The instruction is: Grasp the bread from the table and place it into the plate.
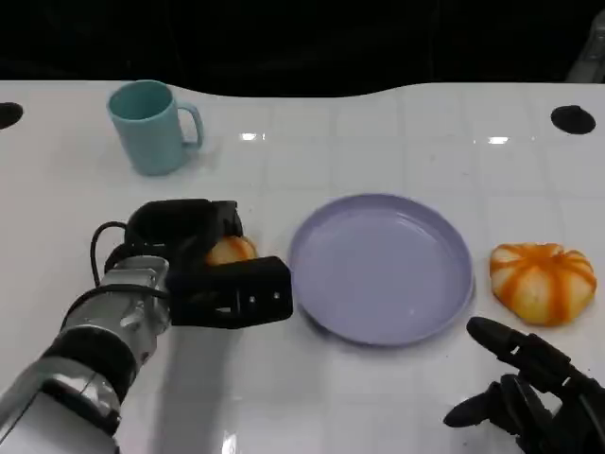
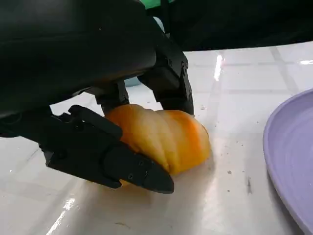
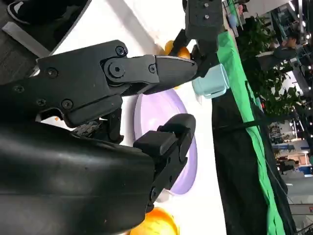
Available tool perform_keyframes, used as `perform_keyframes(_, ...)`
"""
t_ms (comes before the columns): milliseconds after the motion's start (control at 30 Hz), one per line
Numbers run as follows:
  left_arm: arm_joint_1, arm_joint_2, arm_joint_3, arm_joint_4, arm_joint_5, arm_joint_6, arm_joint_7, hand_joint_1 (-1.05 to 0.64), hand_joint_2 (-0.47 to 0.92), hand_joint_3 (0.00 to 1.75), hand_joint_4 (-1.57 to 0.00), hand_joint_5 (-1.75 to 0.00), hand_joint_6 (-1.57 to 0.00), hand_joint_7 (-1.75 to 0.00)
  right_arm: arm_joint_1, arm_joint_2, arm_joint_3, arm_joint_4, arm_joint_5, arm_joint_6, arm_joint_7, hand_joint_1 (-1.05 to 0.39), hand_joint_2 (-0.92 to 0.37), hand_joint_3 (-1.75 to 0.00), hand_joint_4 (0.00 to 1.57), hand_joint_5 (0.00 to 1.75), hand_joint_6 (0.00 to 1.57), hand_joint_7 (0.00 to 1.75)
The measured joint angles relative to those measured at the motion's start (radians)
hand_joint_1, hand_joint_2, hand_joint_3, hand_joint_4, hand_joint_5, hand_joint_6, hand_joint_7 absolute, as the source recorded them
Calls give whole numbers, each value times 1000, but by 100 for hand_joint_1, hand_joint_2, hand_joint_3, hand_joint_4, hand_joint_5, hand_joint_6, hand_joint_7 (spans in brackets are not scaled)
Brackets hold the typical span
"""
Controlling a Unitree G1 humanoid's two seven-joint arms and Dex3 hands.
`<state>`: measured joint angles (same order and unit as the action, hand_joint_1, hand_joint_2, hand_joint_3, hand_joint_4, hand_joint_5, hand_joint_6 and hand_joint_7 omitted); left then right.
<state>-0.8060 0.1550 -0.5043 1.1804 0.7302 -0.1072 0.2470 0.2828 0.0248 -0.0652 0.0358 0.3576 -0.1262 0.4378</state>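
Nearest, black left hand (image 2: 112, 147) closed around small golden-orange bread roll (image 2: 164, 137) resting on white table (image 1: 378, 132), just left of round lilac plate (image 1: 381, 268); right of plate, striped orange bun (image 1: 543, 281); below it, right hand (image 1: 529, 397) spread, holding nothing

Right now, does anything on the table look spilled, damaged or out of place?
Nothing stands out. The mug is upright, the plate lies flat, the striped bun sits whole right of it, and the left hand holds the bread.
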Motion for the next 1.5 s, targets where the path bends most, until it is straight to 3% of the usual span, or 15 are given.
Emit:
perform_keyframes(67,0,0,-1,5,-1,-3,3,-26,92,25,-70,-175,-61,-145,0,0,0,0,0,0,0,-75,-92,-34,69,112,96,27)
perform_keyframes(100,0,0,-1,7,-1,-3,4,-18,83,48,-75,-175,-56,-162,0,0,0,0,0,0,0,-76,-92,-34,69,112,96,27)
perform_keyframes(167,12,2,35,-19,-47,-34,11,-14,67,82,-79,-175,-53,-172,0,-1,0,0,-1,0,0,-76,-92,-35,69,112,96,26)
perform_keyframes(200,19,6,57,-41,-76,-57,17,-14,65,85,-79,-175,-52,-173,0,-1,-1,0,-1,0,-1,-76,-92,-35,69,112,96,26)
perform_keyframes(233,21,10,75,-65,-95,-76,23,-15,59,101,-83,-175,-59,-174,-1,-1,-1,0,-2,0,-3,-75,-92,-35,69,112,96,27)
perform_keyframes(333,31,16,137,-148,-165,-88,18,-16,52,118,-86,-175,-66,-175,-6,-1,-1,3,-2,0,-3,-75,-92,-35,69,113,96,27)
perform_keyframes(667,43,16,165,-342,-204,-91,-43,-9,45,125,-88,-175,-69,-175,-10,-1,-1,7,-2,0,-7,-76,-92,-34,70,113,96,28)
perform_keyframes(833,21,-8,157,-365,-209,-171,-50,-12,37,130,-88,-175,-70,-175,-16,-1,-1,11,-3,-1,-7,-76,-92,-35,70,114,96,28)
perform_keyframes(1100,-39,-57,108,-314,-189,-261,-67,-13,37,126,-88,-175,-71,-175,-22,0,0,24,-7,-3,-12,-76,-92,-35,70,115,95,29)
perform_keyframes(1300,-57,-113,58,-202,-180,-329,-119,-22,50,127,-91,-175,-72,-175,-20,0,1,23,-7,-4,-10,-75,-92,-35,70,115,95,30)
perform_keyframes(1500,-98,-148,23,-140,-151,-332,-145,-24,53,121,-91,-175,-71,-175,-17,1,2,21,-3,-3,-6,-75,-92,-35,70,115,95,30)
